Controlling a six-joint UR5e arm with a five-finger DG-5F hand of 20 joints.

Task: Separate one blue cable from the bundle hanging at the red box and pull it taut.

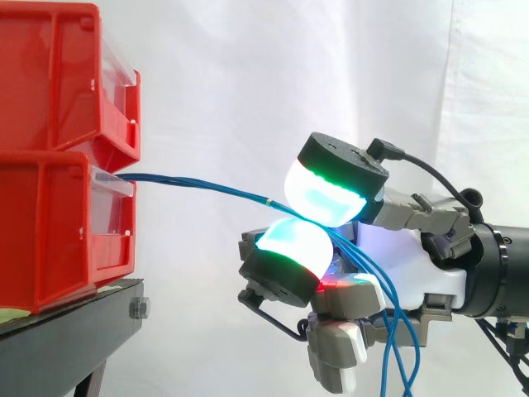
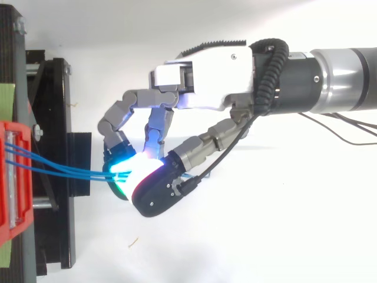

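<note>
Several thin blue cables [image 1: 207, 185] run out of the lower red box [image 1: 58, 231] and stretch rightward to my hand [image 1: 397, 273]. Two glowing cyan-green fingertips [image 1: 326, 194] pinch the cables between them, an upper pad pressed against a lower one. Past the pinch the cables [image 1: 395, 331] drop down in front of the palm and hang loose. From above, the blue cables [image 2: 65, 169] leave the red box [image 2: 15, 177] as separate strands and converge at the glowing pads [image 2: 132, 168]. My hand [image 2: 206, 88] reaches in from the right.
A second red box [image 1: 58, 83] is stacked on the lower one. Both rest on a black stand [image 1: 74, 331]. The stand's black frame [image 2: 56, 165] lies under the cables in the top view. White curtain fills the background.
</note>
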